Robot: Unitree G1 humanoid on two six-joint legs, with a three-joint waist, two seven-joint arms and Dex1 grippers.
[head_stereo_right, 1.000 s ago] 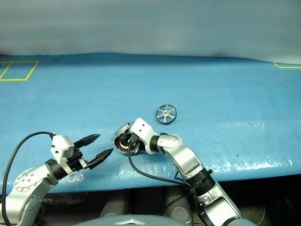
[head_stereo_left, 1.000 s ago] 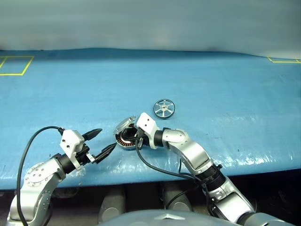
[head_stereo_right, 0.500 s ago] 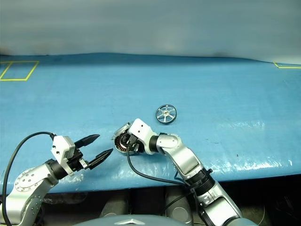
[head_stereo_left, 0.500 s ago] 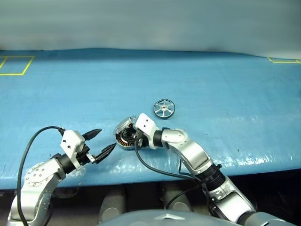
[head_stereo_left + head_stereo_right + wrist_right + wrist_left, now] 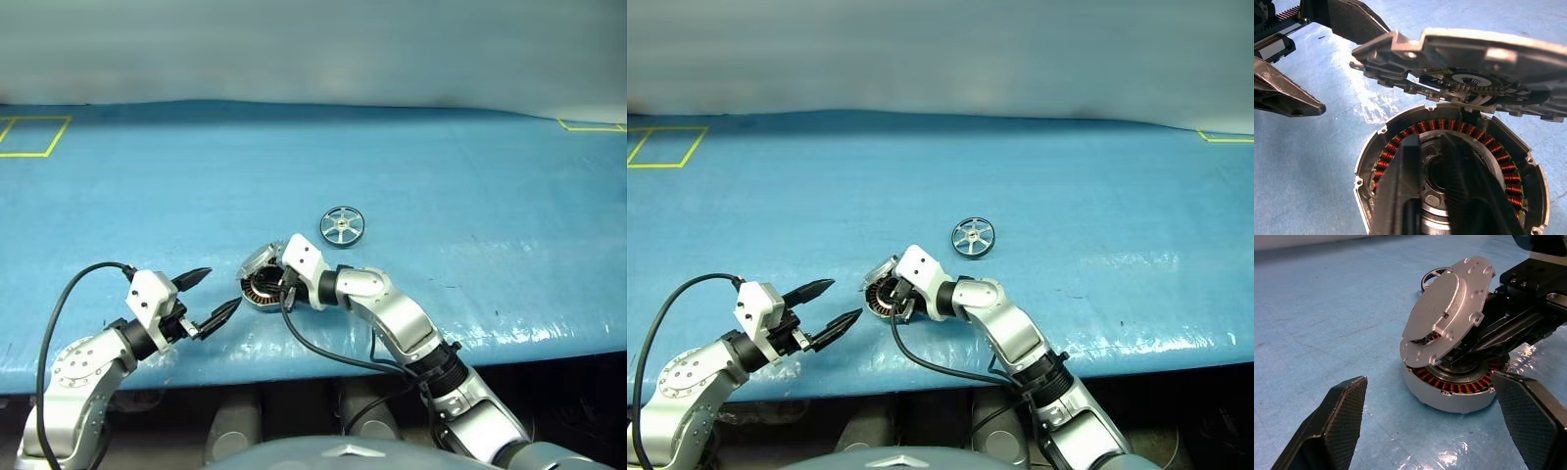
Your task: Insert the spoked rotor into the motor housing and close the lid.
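Currently, your right claw (image 5: 1425,196) sat closed inside the motor housing (image 5: 261,290), under its propped lid (image 5: 1447,318); left claw (image 5: 214,297) waited open beside; spoked rotor (image 5: 342,226) lay apart on the counter (image 5: 470,196), not yet inserted.

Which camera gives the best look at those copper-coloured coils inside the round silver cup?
The right wrist view: it looks straight down into the round silver motor housing, showing nearly the whole ring of copper-coloured coils. The left wrist view shows the coils edge-on under the half-raised silver lid. The head views show a small dark patch.
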